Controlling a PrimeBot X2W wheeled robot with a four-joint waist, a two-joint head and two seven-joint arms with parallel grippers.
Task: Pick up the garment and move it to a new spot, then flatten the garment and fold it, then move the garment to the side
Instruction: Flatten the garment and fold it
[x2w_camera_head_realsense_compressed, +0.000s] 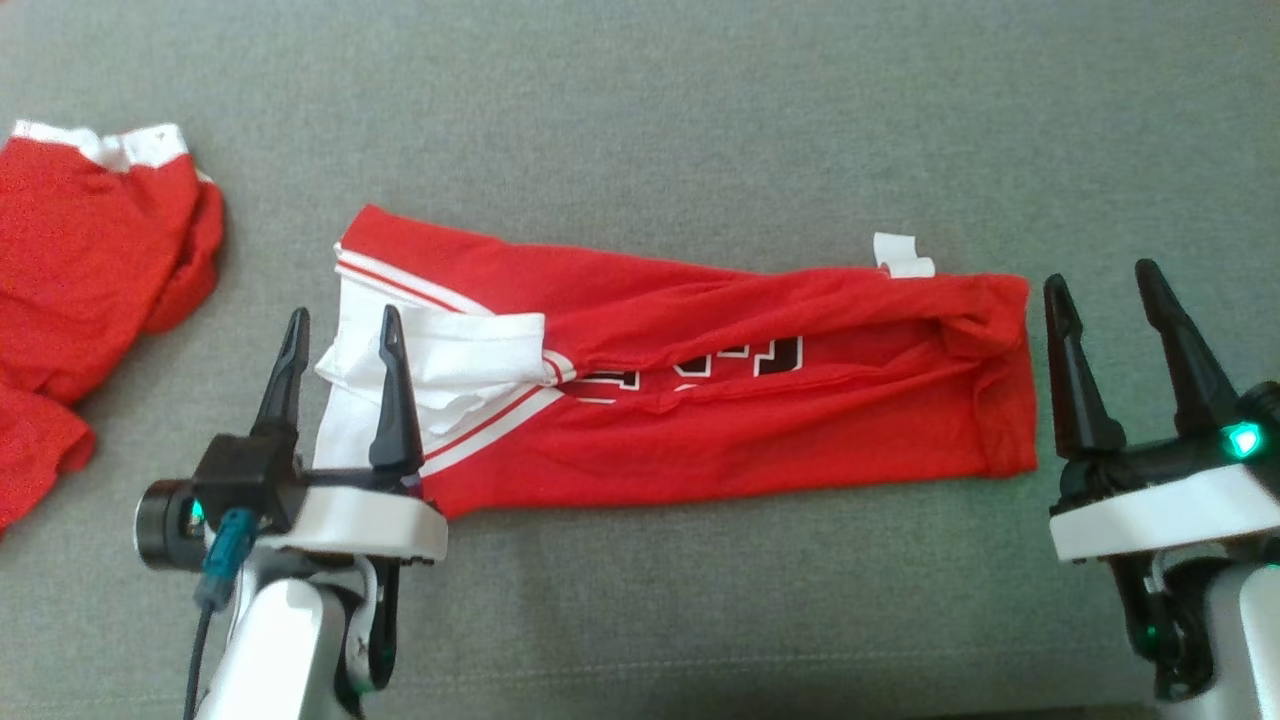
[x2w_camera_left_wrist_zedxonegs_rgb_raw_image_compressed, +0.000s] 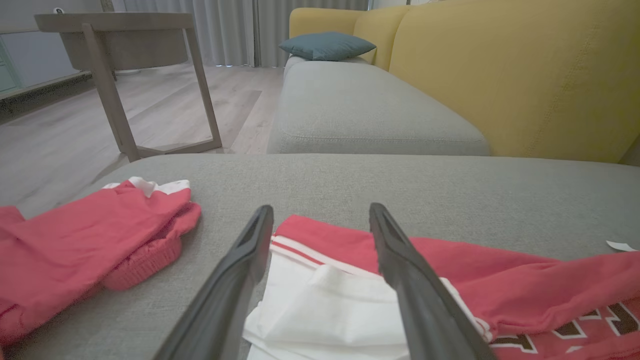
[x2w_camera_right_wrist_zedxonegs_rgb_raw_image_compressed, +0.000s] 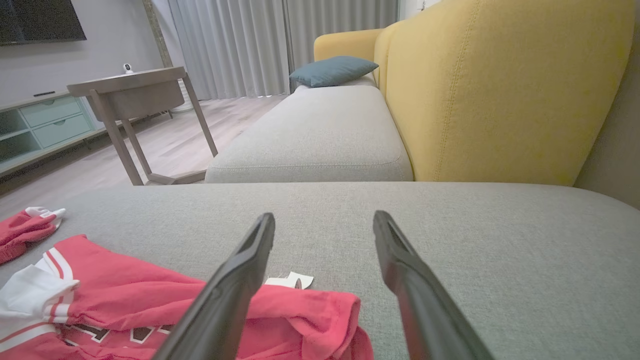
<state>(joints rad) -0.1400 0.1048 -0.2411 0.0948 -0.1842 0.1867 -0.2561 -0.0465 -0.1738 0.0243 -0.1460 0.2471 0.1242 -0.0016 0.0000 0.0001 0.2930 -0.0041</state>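
my left gripper (x2w_camera_head_realsense_compressed: 342, 315) and right gripper (x2w_camera_head_realsense_compressed: 1100, 275) stood open beside the garment (x2w_camera_head_realsense_compressed: 700, 400), apparently folded lengthwise, with a cross fold and the move aside left to do.

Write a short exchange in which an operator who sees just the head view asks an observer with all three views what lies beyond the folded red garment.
Operator: My left gripper and right gripper stand open at the two ends of the folded red garment. What lies past the grey seat?
Observer: A yellow backrest rises beyond it, plain in the right wrist view.
Operator: And beyond the other red garment on my left?
Observer: A side table stands there on a wooden floor.
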